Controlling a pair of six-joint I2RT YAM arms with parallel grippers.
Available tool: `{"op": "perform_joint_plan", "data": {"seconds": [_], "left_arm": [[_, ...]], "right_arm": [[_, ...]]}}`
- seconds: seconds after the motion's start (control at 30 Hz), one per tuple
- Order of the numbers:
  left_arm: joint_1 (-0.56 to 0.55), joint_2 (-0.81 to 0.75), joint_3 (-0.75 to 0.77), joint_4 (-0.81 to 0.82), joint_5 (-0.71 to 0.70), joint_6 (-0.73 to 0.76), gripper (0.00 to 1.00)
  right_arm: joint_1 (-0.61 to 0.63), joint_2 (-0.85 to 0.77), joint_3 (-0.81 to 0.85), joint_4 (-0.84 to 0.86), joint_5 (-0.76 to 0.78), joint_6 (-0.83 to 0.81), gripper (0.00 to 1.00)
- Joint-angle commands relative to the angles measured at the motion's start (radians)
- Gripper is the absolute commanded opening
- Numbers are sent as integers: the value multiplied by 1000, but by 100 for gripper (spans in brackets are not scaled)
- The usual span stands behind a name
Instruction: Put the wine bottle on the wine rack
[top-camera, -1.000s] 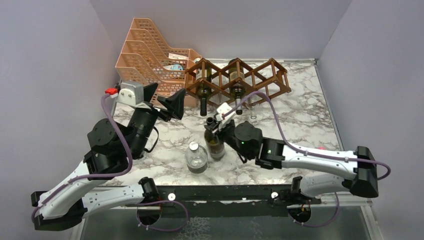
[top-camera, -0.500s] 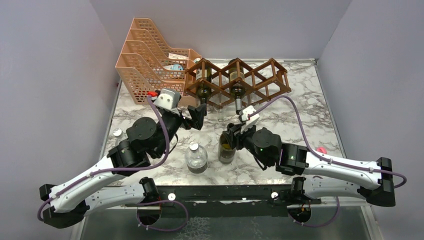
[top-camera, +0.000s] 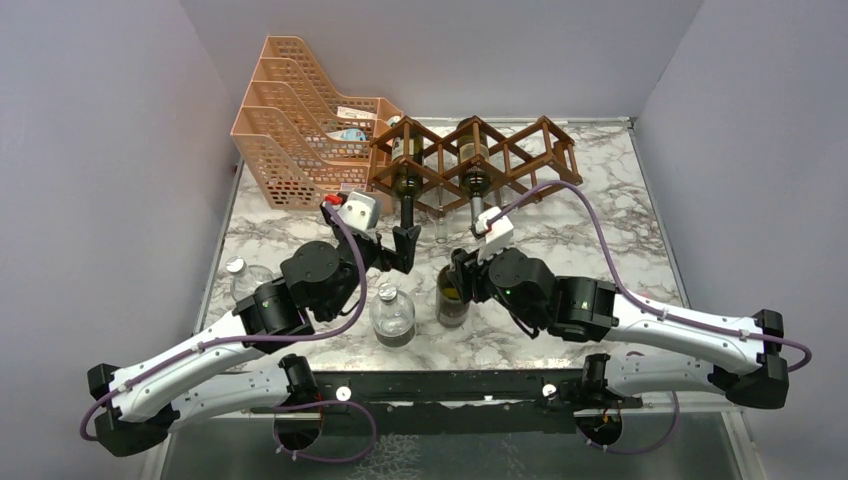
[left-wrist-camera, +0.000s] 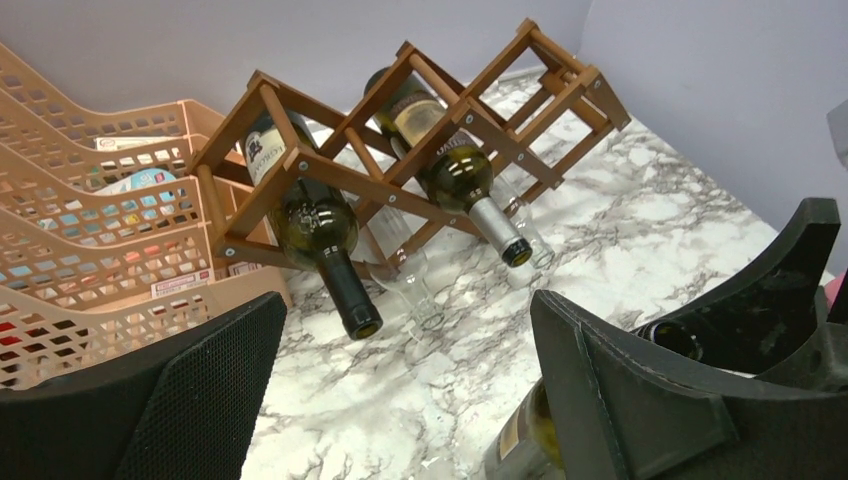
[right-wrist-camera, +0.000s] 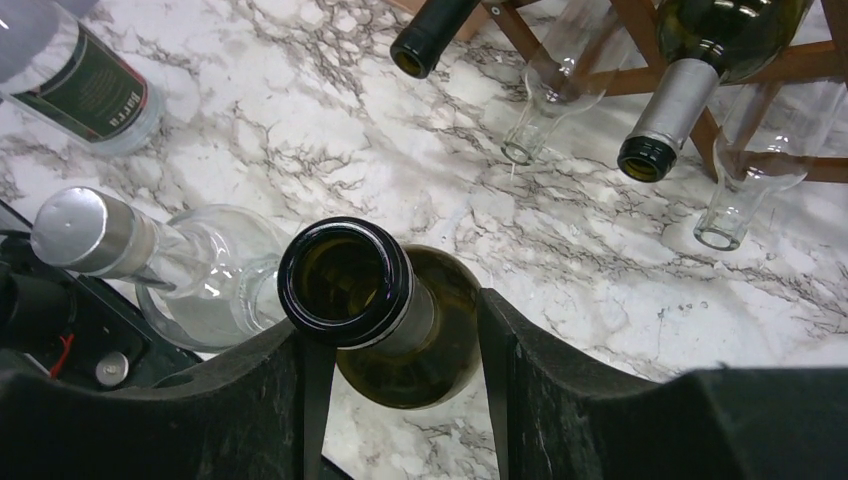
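- Right jaws, clamped earlier, now half-open; wine bottle (right-wrist-camera: 345, 280) neck loose between them.
- Left jaws, wide open, empty, have neared; bottle just right.

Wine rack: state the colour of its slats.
The wine rack is reddish-brown wood; the left wrist view shows it best.

The bench (top-camera: 610, 250) is noted as white-grey marbled; the wine rack (top-camera: 540, 150) reddish-brown; the file tray (top-camera: 285, 110) peach, perforated; the wine bottle (right-wrist-camera: 400, 330) dark green.

The uncorked dark-green wine bottle (top-camera: 452, 298) stands upright on the counter (top-camera: 600, 240), well in front of the reddish-brown lattice wine rack (top-camera: 508, 160) at the back.
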Motion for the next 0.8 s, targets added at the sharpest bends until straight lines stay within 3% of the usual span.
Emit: {"op": "perform_joint_plan", "data": {"seconds": [0.0, 0.3, 0.47, 0.53, 0.7, 0.77], "left_arm": [[-3, -11, -39, 21, -20, -5, 99], [-3, -29, -75, 40, -22, 39, 97], [-3, -21, -87, 39, -19, 43, 97], [-3, -18, -90, 39, -16, 47, 98], [-3, -2, -95, 52, 27, 66, 99], [-3, 13, -94, 60, 75, 75, 99]], "right_arm": [[2, 25, 44, -20, -48, -40, 55], [3, 59, 49, 35, -56, -104, 54], [3, 51, 51, 79, -56, -139, 47], [3, 49, 54, 84, -31, -141, 42], [2, 49, 56, 88, 24, -153, 13], [3, 42, 60, 84, 59, -158, 8]]}}
